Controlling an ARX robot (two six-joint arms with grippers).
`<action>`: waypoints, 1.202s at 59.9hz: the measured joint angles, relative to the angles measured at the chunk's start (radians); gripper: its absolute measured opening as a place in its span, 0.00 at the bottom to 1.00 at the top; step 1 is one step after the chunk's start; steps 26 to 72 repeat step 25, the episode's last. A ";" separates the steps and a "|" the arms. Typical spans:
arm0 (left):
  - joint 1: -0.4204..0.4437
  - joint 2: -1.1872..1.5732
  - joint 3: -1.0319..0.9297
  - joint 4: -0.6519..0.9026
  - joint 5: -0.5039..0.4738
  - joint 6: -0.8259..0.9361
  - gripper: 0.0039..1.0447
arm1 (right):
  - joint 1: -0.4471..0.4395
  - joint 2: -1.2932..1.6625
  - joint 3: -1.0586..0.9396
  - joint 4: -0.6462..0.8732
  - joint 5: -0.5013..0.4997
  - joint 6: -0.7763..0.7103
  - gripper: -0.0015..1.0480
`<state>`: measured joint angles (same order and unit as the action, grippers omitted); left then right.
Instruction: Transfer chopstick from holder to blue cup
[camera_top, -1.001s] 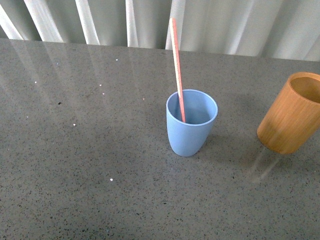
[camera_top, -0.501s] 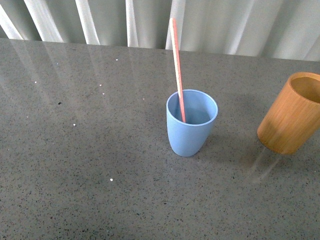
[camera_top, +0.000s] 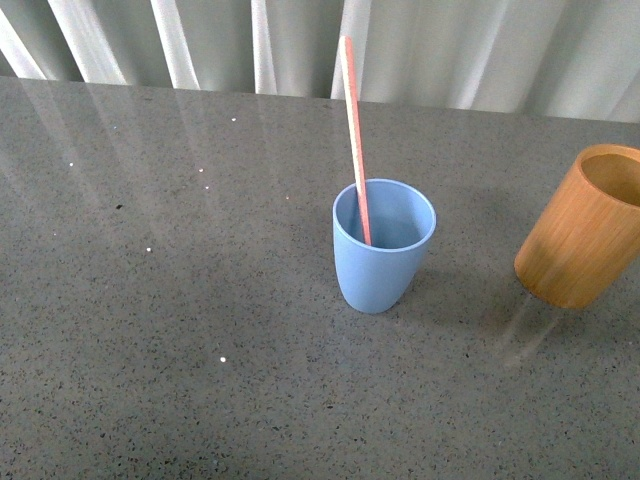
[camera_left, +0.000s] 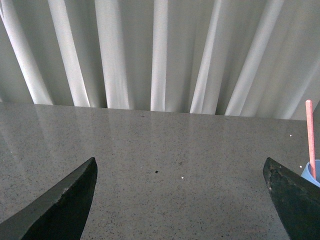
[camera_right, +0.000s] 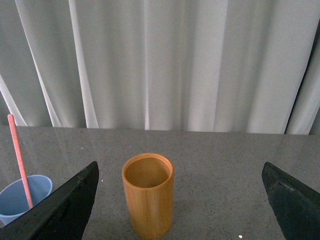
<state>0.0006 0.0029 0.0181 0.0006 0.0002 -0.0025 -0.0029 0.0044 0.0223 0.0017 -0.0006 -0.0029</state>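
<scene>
The chopstick (camera_top: 354, 140) stands in the blue cup (camera_top: 383, 246), its lower end inside and its top leaning against the cup's rim on the left. The holder (camera_top: 583, 228) stands upright on the grey speckled worktop (camera_top: 180, 330), well apart to the cup's right. The left hand (camera_left: 180, 200) and the right hand (camera_right: 180, 200) are both spread wide, gripping nothing.

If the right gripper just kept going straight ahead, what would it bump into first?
Probably the holder. In the right wrist view it stands upright on the table, between the open fingers of the right gripper, slightly off centre. How far away it is can't be judged. The blue cup sits off to the side.
</scene>
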 joint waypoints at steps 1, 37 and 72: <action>0.000 0.000 0.000 0.000 0.000 0.000 0.94 | 0.000 0.000 0.000 0.000 0.000 0.000 0.90; 0.000 0.000 0.000 0.000 0.000 0.000 0.94 | 0.000 0.000 0.000 0.000 0.000 0.000 0.90; 0.000 0.000 0.000 0.000 0.000 0.000 0.94 | 0.000 0.000 0.000 0.000 0.000 0.000 0.90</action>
